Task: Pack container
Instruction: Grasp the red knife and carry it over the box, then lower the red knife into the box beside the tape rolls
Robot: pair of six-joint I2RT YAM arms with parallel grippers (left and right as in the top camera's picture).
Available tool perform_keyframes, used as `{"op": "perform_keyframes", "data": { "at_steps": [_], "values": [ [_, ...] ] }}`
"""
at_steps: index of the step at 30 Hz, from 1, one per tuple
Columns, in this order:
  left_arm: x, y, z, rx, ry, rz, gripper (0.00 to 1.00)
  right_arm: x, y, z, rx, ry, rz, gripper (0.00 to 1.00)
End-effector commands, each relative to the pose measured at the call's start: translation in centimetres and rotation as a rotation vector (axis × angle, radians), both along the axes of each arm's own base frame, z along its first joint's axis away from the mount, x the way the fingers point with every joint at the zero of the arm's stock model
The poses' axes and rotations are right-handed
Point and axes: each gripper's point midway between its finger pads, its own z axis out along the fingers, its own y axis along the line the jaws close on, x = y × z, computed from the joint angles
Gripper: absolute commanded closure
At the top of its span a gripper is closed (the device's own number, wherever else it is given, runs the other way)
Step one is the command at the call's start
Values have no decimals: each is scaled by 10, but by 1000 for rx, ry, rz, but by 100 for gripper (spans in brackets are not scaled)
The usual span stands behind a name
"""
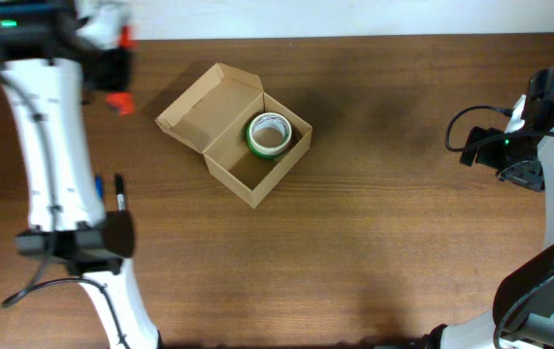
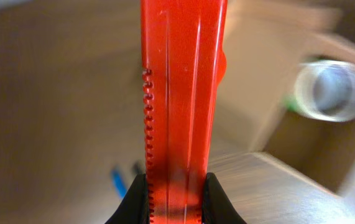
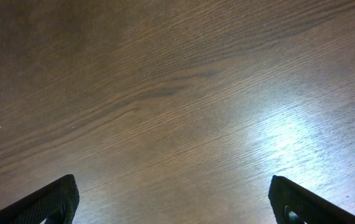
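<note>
container [image 1: 241,163]: small rectangular tan cardboard box, left of centre on the tabletop [image 1: 374,223]. it stands with its mouth facing up. it is turned diagonally to the tabletop edges in the overhead view, long axis running from lower left to upper right. flap lid [image 1: 204,107] is open, hinged on the long upper-left side and leaning back toward the upper left. cardboard is matte, with plain faces and creased fold lines at the flap.

contents: one tape roll [image 1: 270,135] lying flat in the upper-right end of the box, against the walls there. ring shape, green outer band, pale inner core, hollow centre. the lower-left part of the box floor is bare. the left wrist view shows the roll [image 2: 332,90] only as a blur.

left gripper [image 2: 176,199]: above the tabletop's upper-left area, apart from the box. it is clamped on a red plastic piece [image 2: 180,93], both black fingers pressed to its sides. the piece is long, glossy, translucent and ridged lengthwise, with a row of small saw teeth along one edge. its exact kind cannot be told.

right gripper [image 3: 171,193]: at the far right, well apart from the box, jaws spread wide with only dark wood grain between them.

other items: a blue pen [image 1: 97,186] and a black pen [image 1: 118,194] lie side by side near the left arm.
</note>
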Motion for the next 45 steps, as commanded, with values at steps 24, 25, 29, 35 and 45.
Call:
{"op": "perform_keyframes", "data": {
  "at_steps": [24, 25, 29, 35, 45],
  "values": [
    [-3, -195, -116, 176, 202, -364, 98, 0, 0, -3, 9, 5, -10, 1],
    [-2, -196, -128, 179, 228, -354, 98, 0, 0, -3, 9, 5, -9, 1],
    [-2, -193, -158, 195, 300, -302, 98, 0, 0, -3, 9, 5, -9, 1],
    [-4, -194, -177, 199, 346, -273, 98, 0, 0, -3, 9, 5, -9, 1],
    [-15, -211, -180, 230, 358, -331, 98, -1, 0, -3, 9, 5, -9, 1]
  ]
}}
